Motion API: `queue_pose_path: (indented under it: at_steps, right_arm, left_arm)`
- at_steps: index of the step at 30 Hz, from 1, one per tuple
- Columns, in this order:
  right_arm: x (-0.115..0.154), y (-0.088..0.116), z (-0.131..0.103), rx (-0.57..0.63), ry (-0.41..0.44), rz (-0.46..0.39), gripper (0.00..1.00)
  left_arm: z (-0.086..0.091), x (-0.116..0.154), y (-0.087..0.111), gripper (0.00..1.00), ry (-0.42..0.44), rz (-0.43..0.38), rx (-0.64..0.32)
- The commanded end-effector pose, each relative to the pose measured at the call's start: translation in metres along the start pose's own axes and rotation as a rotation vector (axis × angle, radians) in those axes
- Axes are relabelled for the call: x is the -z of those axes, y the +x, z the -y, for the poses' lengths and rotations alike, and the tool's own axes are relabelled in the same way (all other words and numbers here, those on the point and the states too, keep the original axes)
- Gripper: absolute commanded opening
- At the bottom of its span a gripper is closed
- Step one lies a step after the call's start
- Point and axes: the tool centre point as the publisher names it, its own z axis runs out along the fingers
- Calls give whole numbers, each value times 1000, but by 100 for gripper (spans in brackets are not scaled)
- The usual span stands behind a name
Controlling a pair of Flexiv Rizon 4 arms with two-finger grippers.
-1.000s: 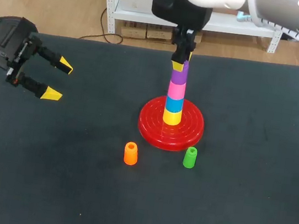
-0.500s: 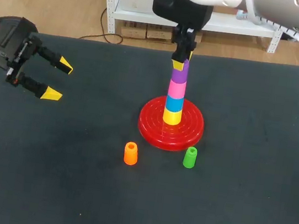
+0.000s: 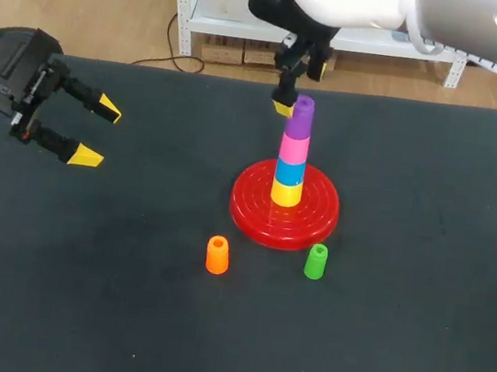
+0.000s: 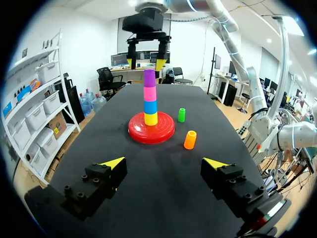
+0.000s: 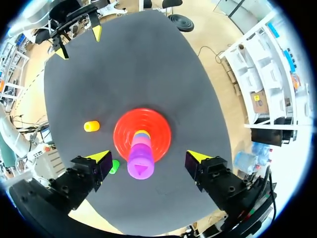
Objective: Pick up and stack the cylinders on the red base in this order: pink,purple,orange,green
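Note:
On the red base [image 3: 253, 219] stands a stack: yellow, blue, a pink cylinder [image 3: 294, 146] and a purple cylinder [image 3: 301, 119] on top. My right gripper [image 3: 297, 100] hangs open just above the purple cylinder [image 5: 140, 166], its fingers wide to either side and touching nothing. The orange cylinder [image 3: 217, 255] and the green cylinder [image 3: 316, 261] stand upright on the table in front of the base. My left gripper [image 3: 96, 134] is open and empty at the table's left edge, far from the stack [image 4: 149, 93].
The table is a dark mat. In the left wrist view the orange cylinder [image 4: 190, 140] and green cylinder [image 4: 182, 115] stand beside the red base [image 4: 141, 135], well ahead of the left gripper [image 4: 166, 163].
The right gripper has opened, letting go of the purple cylinder on top of the stack, and has lifted slightly. The left arm has not moved.

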Motion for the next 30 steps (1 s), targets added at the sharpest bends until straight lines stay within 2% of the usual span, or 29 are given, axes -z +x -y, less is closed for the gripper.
queue_pose_path:
  at_steps: [1,6,13,20,30]
  right_arm:
    - [12,4,-16,25,75,37,100]
    - [27,-8,-37,80,145,60,100]
    - [27,-18,-69,169,148,57,100]
    - [6,-24,-90,226,138,86,100]
    - [-36,-30,-107,292,59,24,100]
  left_arm:
    - [0,0,1,100,-1,2,-2]
    - [0,0,1,100,-1,2,-2]
    - [0,0,1,100,-1,2,-2]
    - [0,0,1,100,-1,2,-2]
    - [0,0,1,100,-1,2,-2]
